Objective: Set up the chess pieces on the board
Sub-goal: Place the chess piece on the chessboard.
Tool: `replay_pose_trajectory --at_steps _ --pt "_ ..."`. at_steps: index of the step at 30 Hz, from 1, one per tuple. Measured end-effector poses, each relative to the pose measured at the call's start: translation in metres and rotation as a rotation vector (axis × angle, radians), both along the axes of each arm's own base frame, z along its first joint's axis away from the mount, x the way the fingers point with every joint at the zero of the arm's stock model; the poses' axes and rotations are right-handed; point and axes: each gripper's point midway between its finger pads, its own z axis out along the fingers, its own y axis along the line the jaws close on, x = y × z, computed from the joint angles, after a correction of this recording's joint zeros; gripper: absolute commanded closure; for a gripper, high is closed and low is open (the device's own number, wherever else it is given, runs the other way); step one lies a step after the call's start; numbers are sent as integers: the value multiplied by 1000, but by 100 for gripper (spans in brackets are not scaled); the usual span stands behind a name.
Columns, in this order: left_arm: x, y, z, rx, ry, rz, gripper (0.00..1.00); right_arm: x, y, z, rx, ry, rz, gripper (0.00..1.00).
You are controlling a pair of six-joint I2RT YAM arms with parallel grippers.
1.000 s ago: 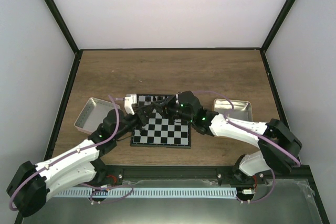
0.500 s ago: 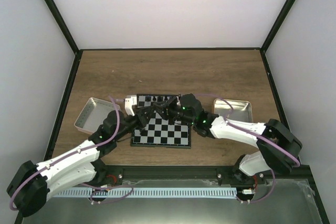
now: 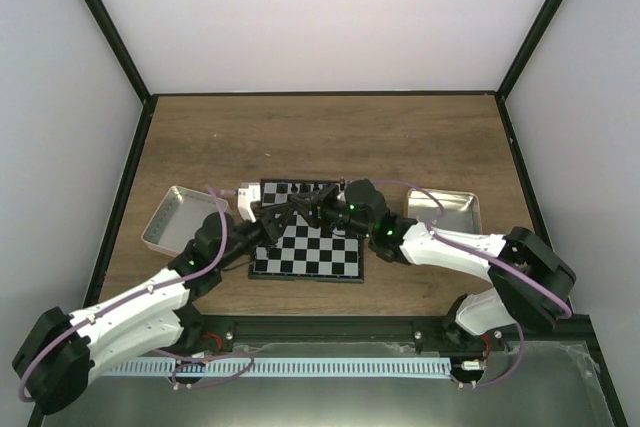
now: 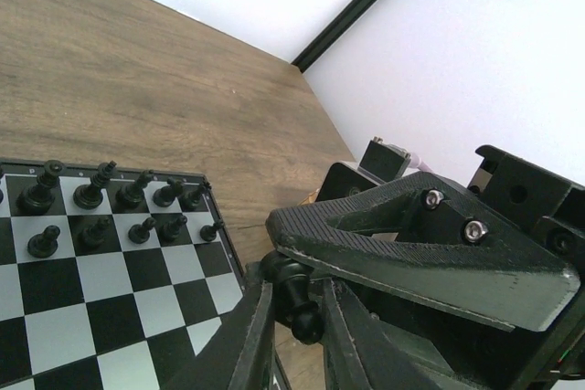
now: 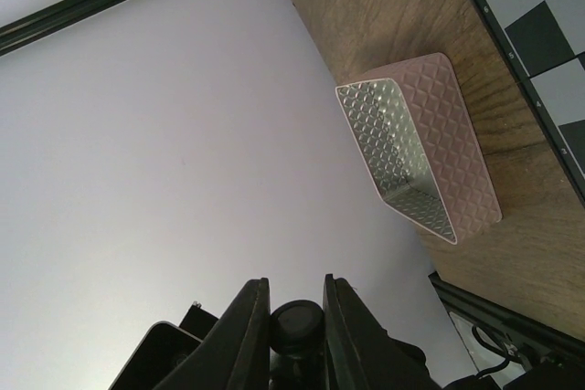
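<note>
The chessboard (image 3: 305,250) lies at the table's middle. In the left wrist view the board (image 4: 110,289) has two rows of black chess pieces (image 4: 119,196) along its far edge. My left gripper (image 4: 297,297) is closed around a black chess piece (image 4: 300,303), head down, above the board's far half. My right gripper (image 5: 293,294) meets it from the other side, and the same piece's round base (image 5: 294,324) sits tight between its fingers. In the top view the left gripper (image 3: 283,215) and the right gripper (image 3: 318,209) touch tip to tip over the board's far half. No white pieces show.
A pink tray (image 3: 178,217) lies left of the board and also shows in the right wrist view (image 5: 420,148). A second tray (image 3: 443,209) lies right of the board. Dark frame rails (image 3: 130,162) edge the table.
Both grippers have kept almost still over the board's far half and stayed tip to tip. The right wrist barely moved.
</note>
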Motion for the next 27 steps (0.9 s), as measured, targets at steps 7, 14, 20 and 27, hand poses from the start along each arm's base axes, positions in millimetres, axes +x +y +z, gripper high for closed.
replay_pose_trajectory --at_steps 7,14,20,27 --pt "1 0 -1 10 -10 0 96 0 -1 -2 -3 1 1 81" --pt "6 1 -4 114 42 18 96 -3 -3 -10 -67 -50 33 38" --pt "9 -7 -1 347 163 -37 96 3 -34 -15 -266 -183 3 32" --pt "-4 5 -83 764 482 -152 96 3 -94 -5 -502 -358 -116 32"
